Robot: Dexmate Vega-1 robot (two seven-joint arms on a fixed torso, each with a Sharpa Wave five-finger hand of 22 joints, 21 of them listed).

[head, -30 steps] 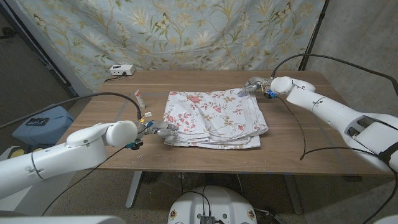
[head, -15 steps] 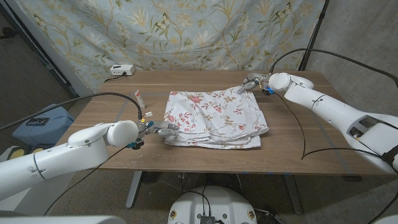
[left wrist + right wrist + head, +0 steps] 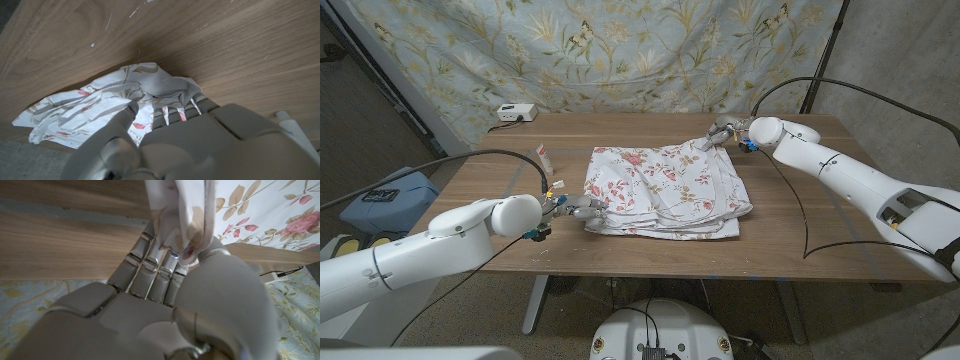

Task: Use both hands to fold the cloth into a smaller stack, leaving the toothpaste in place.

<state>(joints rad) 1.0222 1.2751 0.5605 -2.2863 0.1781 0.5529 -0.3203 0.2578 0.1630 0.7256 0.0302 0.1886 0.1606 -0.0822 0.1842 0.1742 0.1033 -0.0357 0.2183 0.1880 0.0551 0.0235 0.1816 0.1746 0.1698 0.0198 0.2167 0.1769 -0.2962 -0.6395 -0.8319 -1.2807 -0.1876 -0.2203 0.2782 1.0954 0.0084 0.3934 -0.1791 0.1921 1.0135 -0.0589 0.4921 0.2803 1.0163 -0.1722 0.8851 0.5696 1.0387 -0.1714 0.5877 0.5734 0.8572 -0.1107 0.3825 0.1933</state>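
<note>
R hand (image 3: 728,133) pinches far corner of cloth (image 3: 665,185), lifted | L hand (image 3: 578,208) grips near corner at table (image 3: 800,240) level | soft floral fabric, rumpled | toothpaste (image 3: 544,158) just beyond L hand, bare wood between.

the cloth (image 3: 663,190) lies mid-table (image 3: 800,235), the toothpaste (image 3: 543,159) just left of it, a small box (image 3: 516,112) behind.

No readable text, label, brand, number or sign anywhere. Toothpaste tube (image 3: 541,157) on bench (image 3: 790,225), at 9 o'clock from cloth (image 3: 663,188): print too small to read. White box (image 3: 516,113) at bench's 11 o'clock corner: markings illegible.
</note>
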